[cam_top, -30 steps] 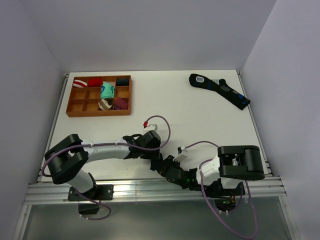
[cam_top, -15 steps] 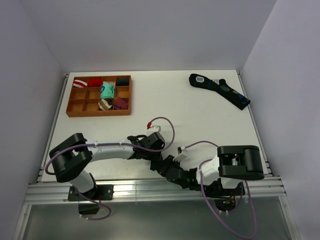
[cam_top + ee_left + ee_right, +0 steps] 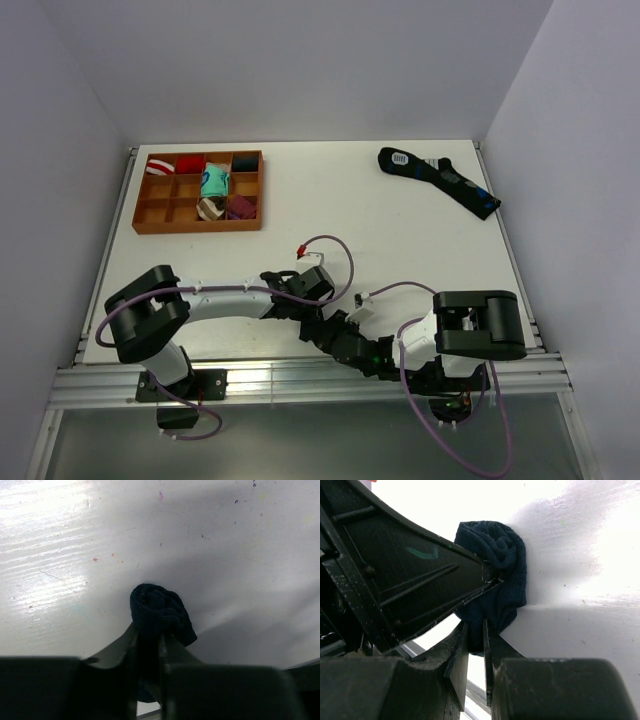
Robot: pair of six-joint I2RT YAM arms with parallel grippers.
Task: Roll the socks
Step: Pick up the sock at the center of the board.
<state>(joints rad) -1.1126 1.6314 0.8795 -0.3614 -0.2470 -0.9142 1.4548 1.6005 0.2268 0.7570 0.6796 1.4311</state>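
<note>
left jaws and right jaws, nearly closed, each pinch the socks (image 3: 159, 611) on the surface; only my wrist views show them.

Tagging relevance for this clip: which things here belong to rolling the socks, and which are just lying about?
In the job: navy socks, pinched by left gripper and right gripper.
Lying about: black sock with blue patches, far right; brown divided tray holding colourful sock bundles, far left.

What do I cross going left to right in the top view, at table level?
Orange compartment tray → left gripper, on the socks → long black sock with blue patches. Right gripper left out: it overlaps the left one.
</note>
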